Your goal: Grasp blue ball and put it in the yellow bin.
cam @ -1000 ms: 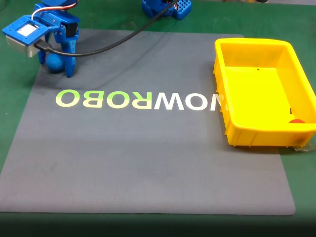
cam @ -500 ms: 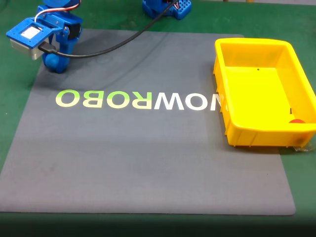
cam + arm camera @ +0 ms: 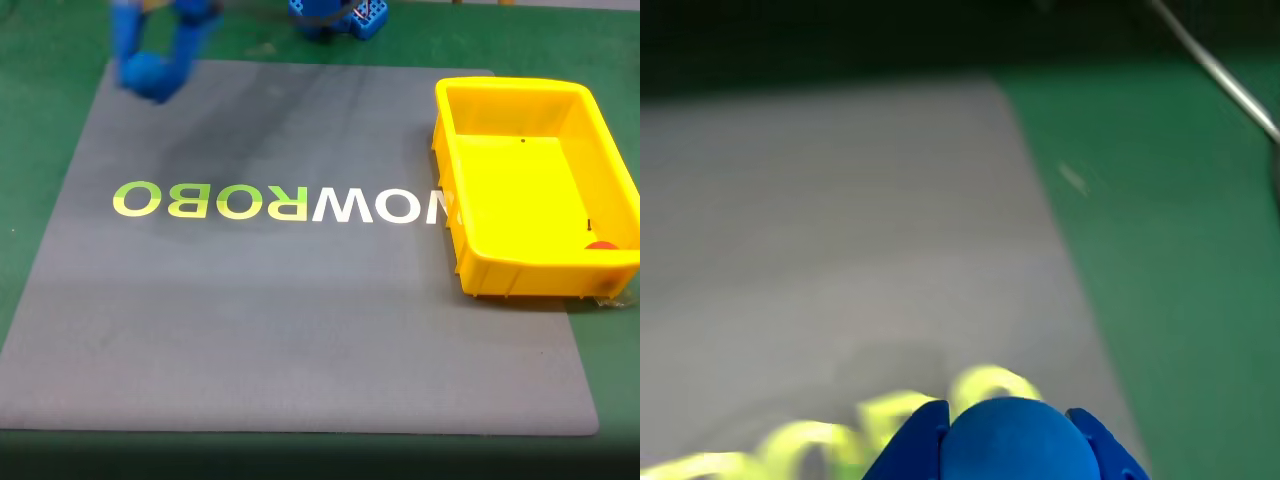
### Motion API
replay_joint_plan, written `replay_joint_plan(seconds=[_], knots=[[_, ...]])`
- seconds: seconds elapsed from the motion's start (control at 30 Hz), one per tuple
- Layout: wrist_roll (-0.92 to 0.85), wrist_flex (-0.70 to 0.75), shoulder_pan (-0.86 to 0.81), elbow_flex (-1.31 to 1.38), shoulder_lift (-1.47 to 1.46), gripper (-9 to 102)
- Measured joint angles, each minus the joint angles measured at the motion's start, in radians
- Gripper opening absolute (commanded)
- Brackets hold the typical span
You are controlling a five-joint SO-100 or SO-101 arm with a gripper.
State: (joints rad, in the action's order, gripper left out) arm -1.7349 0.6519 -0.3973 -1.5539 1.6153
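Ball in my claw, lifted off the mat and ready to carry.

The small bright-blue ball sits clamped between my two blue fingers, my claw closed round it and blurred at the top left corner of the fixed view. I judge the grasp done and the carry in hand; next I must swing right across the mat to the large bright-yellow rectangular plastic tub, well apart from me at the right edge, come above its rim, then let go. A small red object already lies in its near corner. Under me spreads a grey mat with pale green-and-white lettering, laid on a green tabletop; a blue arm base stands at the far edge.
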Motion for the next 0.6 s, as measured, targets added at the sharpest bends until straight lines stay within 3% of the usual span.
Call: replay_joint_plan(seconds=[0.37,0.6], knots=[[0.074,-0.098,0.554,-0.204,0.235,0],[0.094,-0.1,0.787,-0.238,0.273,0]])
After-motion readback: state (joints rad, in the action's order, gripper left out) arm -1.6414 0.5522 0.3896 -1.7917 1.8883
